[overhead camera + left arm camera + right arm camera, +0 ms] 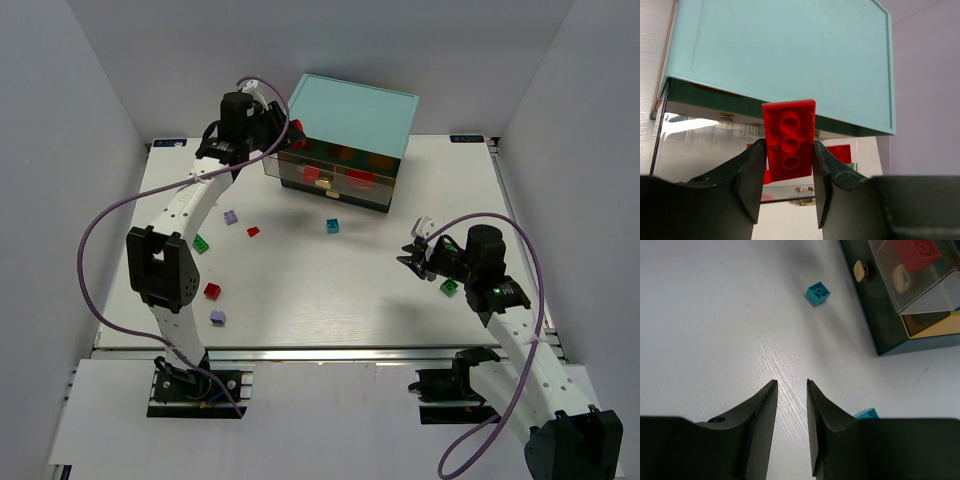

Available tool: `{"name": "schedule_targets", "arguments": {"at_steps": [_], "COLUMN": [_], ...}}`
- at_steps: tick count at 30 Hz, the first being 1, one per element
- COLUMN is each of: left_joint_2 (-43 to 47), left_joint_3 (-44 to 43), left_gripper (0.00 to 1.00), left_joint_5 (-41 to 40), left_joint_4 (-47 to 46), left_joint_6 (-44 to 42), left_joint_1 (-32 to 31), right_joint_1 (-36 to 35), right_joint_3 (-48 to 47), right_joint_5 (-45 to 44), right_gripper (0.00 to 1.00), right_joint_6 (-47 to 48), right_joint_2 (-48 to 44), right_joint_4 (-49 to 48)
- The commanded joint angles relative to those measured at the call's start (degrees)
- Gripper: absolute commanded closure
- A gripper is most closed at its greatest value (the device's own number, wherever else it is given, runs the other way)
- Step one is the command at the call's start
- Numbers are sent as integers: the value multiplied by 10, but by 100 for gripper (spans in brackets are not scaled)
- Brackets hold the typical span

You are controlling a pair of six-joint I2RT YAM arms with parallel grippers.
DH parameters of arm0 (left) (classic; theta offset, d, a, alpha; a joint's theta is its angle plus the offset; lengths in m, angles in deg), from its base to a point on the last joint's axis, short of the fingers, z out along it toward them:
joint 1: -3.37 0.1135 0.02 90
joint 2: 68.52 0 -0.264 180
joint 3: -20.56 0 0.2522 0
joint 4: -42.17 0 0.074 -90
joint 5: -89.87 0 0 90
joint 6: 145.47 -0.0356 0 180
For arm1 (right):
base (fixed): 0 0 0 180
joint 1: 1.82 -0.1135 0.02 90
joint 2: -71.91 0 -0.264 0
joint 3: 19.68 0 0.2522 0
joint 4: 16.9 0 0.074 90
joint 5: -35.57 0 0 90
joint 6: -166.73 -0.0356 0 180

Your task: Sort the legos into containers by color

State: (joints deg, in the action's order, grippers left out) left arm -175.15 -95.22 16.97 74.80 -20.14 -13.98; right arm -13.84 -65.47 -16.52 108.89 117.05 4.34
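Note:
The light-teal cabinet (350, 120) stands at the back, with clear drawers (335, 178) pulled out at its front holding red bricks. My left gripper (291, 131) is at the cabinet's left top corner, shut on a red brick (789, 140), held above a clear drawer (705, 145). My right gripper (410, 258) is open and empty, well above bare table (791, 384). Loose legos lie on the table: teal (332, 226), which also shows in the right wrist view (818, 293), red (253, 231), red (212, 290), lavender (231, 217), lavender (217, 318), green (201, 243), green (449, 287).
In the right wrist view another teal brick (867, 414) peeks out beside my right finger. The cabinet's dark front (880, 315) has a tan handle (859, 271) and a dark green lower drawer (935, 327). White walls enclose the table (330, 300).

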Motion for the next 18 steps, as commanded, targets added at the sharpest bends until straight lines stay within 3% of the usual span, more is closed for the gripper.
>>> {"name": "schedule_targets", "arguments": {"at_steps": [1,6,13,14,17,18], "left_joint_2": [-5,-9,7,16,82,105], "left_joint_3": [-39,-48,-57,-53,-9,10], "left_gripper": [50,39,39,41,62,77], "left_joint_5": [-26,-31,-30,-32,-54,-63], "left_joint_4": [22,31,38,34,14,7], "left_joint_6": [-6,-9,-12,-13,-25,-34], "left_joint_1": [-5,-10,-10,-10,-5,-5], "right_joint_1": [3,3,3,6,-2,-7], "right_joint_3": [-4,-4,-4,-3,7,15], "right_joint_5": [11,13,24,31,82,115], "right_gripper": [64,64,62,62,62,62], "right_joint_6": [6,7,14,20,66,91], "right_joint_2": [-1,-2,3,2,-5,-7], "right_joint_4": [-3,-2,2,3,12,12]}}
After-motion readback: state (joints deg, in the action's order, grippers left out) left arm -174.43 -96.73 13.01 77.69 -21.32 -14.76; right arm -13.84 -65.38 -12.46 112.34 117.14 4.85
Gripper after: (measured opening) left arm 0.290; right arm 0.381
